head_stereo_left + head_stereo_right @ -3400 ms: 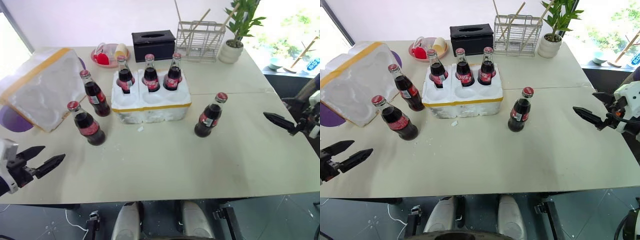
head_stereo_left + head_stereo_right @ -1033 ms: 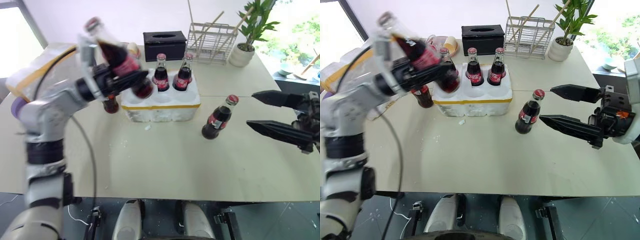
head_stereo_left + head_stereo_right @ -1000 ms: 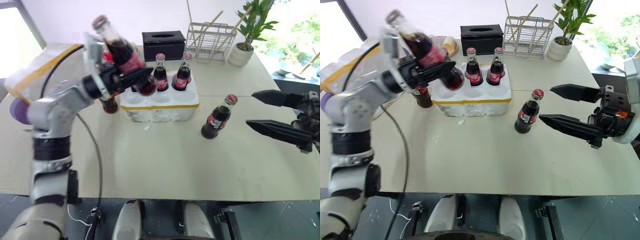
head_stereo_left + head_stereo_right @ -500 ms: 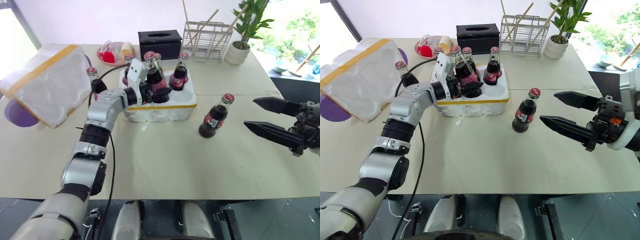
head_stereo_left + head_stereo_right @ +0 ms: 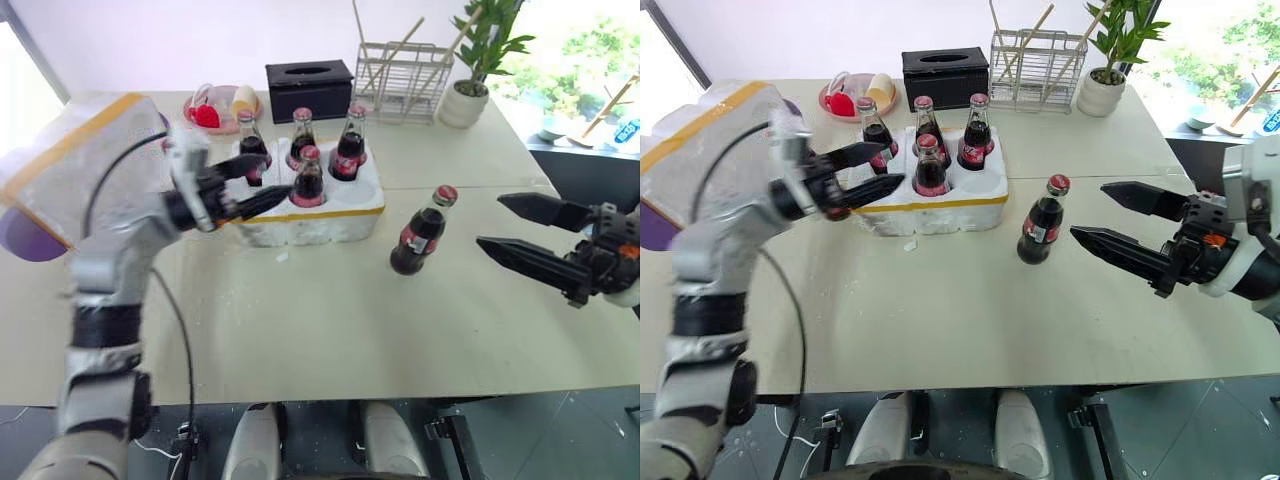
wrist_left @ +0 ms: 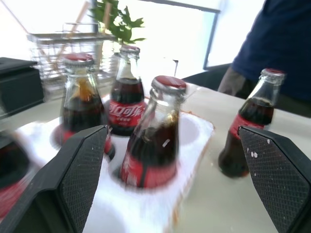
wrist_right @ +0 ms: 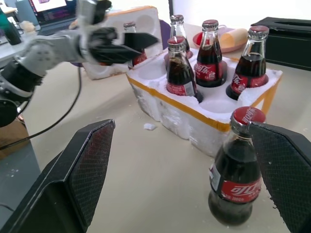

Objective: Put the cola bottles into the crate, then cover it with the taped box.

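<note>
bottle [image 5: 1039, 232] before open right gripper [image 5: 1118, 228] (untouched)

White Chinese script, two characters followed by "可乐", ran across the red label [image 6: 122, 110] of a bottle [image 6: 125, 90] in the crate's [image 6: 160, 204] back row. The same white script showed on the label [image 7: 237, 190] of the bottle [image 7: 235, 167] standing outside the crate. Nothing else could be read.

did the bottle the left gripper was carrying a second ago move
Yes. That cola bottle now stands in a front hole of the crate, in front of the back row. The left gripper is open beside the crate, holding nothing.
</note>
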